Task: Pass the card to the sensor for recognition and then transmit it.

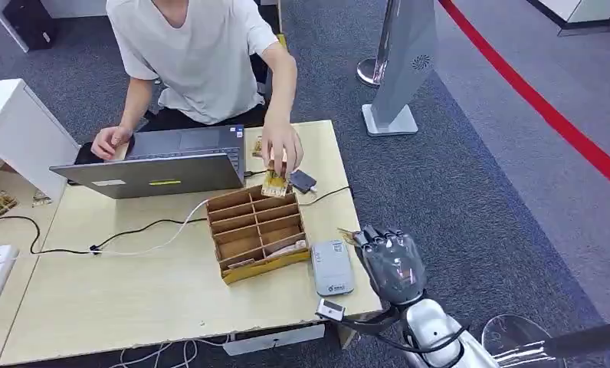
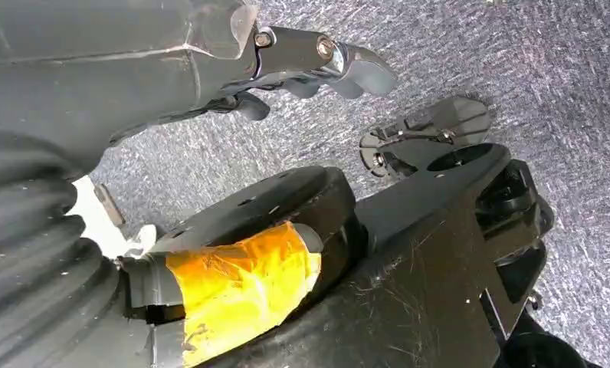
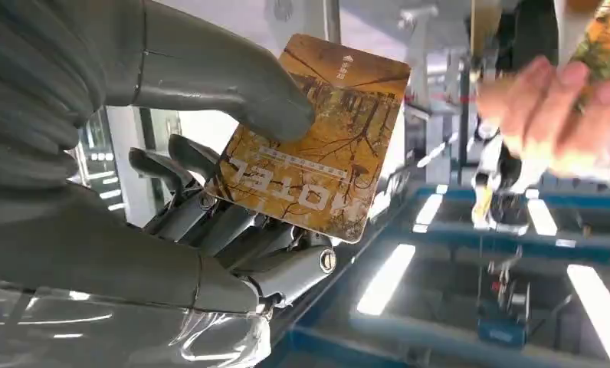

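My right hand (image 1: 390, 262) hovers at the table's right edge, beside the grey card sensor (image 1: 332, 267). In the right wrist view the hand (image 3: 210, 192) pinches an orange-brown hotel card (image 3: 317, 138) between thumb and fingers. A corner of that card (image 1: 346, 235) peeks out by the hand in the head view. Across the table a person's hand (image 1: 281, 149) holds another orange card (image 1: 274, 182) over the back of the wooden divided box (image 1: 256, 230). My left hand (image 2: 302, 65) hangs over grey carpet, fingers open, holding nothing.
An open laptop (image 1: 160, 165) sits at the table's back, with cables trailing across the top (image 1: 133, 291). A small dark device (image 1: 303, 181) lies behind the box. A white cabinet (image 1: 18, 130) stands left; a sign stand (image 1: 398, 69) and red barrier belt (image 1: 547, 107) lie right.
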Controlling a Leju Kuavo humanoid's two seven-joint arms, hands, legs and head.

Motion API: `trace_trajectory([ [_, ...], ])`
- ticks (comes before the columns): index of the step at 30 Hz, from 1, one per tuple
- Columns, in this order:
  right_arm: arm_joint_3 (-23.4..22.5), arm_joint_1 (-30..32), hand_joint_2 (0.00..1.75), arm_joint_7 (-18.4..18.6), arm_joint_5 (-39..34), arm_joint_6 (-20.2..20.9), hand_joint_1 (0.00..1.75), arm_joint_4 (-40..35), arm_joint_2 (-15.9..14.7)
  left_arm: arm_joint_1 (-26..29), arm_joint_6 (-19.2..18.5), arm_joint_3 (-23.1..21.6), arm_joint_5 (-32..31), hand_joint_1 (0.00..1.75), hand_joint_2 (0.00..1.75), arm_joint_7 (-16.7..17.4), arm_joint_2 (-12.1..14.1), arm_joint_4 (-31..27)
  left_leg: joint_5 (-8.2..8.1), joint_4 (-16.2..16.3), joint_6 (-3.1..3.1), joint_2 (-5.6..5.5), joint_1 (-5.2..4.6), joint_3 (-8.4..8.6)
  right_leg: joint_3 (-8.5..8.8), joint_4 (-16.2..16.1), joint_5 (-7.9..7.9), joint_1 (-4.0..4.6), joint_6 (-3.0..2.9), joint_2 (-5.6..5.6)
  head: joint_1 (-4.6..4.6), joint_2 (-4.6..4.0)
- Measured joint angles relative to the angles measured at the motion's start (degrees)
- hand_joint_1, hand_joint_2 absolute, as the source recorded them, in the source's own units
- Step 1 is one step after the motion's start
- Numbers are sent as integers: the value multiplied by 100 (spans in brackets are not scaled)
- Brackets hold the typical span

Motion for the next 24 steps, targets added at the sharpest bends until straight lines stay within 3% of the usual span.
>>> trace_trajectory([
  [5, 48, -19, 175, -277, -391, 0, 175, 531, 262, -8, 0, 2, -50, 0, 175, -28, 0, 0, 2, 0, -1, 1, 2, 1, 3, 2, 0, 2, 0, 1, 0, 0],
  [11, 164, -154, 175, -363, -501, 0, 175, 1093, 575, -17, 0, 2, -101, 0, 175, -28, 0, 0, 3, 0, -2, 0, 2, 2, 3, 2, 1, 1, -1, 0, -2, 0],
  [14, 258, -166, 175, -540, -715, 0, 175, 1285, 651, -17, 0, 2, -101, 0, 175, -46, 0, 0, 2, 0, -2, 0, 2, 1, 2, 2, 1, 1, -1, 0, 0, 0],
  [24, 621, -29, 175, -579, -929, -2, 175, 1683, 883, -16, 11, 7, -101, 0, 175, -61, -2, 0, 1, 0, -2, 2, 2, 0, -1, 2, 0, 1, 0, 1, 0, 0],
])
